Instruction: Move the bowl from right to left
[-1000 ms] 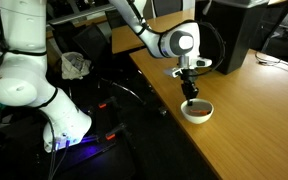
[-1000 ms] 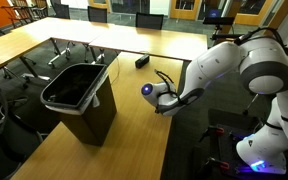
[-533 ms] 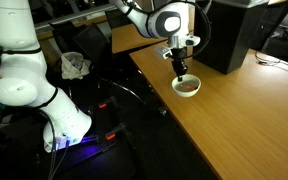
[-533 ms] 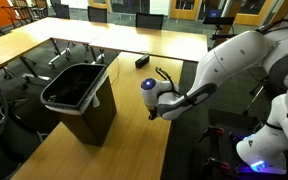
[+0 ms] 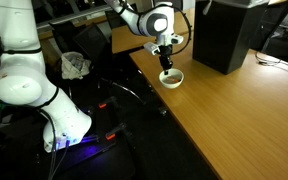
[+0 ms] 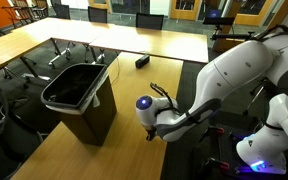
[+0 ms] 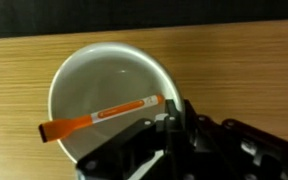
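Carried along the table's (image 5: 216, 122) edge, the bowl (image 5: 171, 78), its rim pinched by the closed gripper (image 5: 168, 68), could slip and tip.

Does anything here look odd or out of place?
Only slightly: an orange marker lies slantwise across the inside of the bowl, where you might expect food. Nothing looks spilled or broken.
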Available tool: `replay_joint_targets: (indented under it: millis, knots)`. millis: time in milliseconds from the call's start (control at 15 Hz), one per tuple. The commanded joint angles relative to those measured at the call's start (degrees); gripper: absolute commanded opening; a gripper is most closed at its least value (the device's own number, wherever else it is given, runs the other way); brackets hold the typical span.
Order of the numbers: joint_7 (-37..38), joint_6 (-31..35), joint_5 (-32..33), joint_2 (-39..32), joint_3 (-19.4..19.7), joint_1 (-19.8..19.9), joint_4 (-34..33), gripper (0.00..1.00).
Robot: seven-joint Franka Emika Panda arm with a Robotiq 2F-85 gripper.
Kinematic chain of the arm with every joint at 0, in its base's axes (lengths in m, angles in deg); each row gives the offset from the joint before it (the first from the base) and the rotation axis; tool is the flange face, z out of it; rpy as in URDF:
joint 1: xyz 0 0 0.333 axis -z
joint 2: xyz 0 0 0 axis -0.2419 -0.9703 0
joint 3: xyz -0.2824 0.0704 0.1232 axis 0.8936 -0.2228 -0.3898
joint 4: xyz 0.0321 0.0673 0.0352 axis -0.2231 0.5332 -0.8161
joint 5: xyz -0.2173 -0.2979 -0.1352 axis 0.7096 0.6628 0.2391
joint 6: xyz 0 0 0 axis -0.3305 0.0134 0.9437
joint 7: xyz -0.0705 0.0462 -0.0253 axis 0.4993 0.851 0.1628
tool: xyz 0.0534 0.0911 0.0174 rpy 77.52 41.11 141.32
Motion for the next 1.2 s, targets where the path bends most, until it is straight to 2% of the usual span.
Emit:
replay_joint_targets:
  millis: [0,133,200,333,533,800,867,1067,1133]
  knots:
    - [2.1,-1.2,-0.7,-1.0,0.6,-1.9,-1.2,0.03]
    - [2.9,-0.6,-0.8,-1.4,0.7,-2.6,-1.1,0.03]
    - [3.8,-0.6,-0.5,-1.5,1.0,-3.0,-1.1,0.35]
    - [4.3,0.1,-0.5,-0.9,1.2,-3.1,-0.7,0.43]
    - [2.2,-0.1,-2.3,2.6,0.2,-1.8,0.6,0.66]
    - [-1.2,-2.9,-1.2,10.4,0.7,0.0,3.3,0.95]
    - [-2.8,-4.3,-1.5,12.3,0.6,0.8,3.8,0.99]
    - [-7.2,-6.7,-2.1,17.3,0.4,2.9,6.0,1.0]
    - [-7.9,-5.5,-2.5,18.2,0.4,3.5,7.0,1.0]
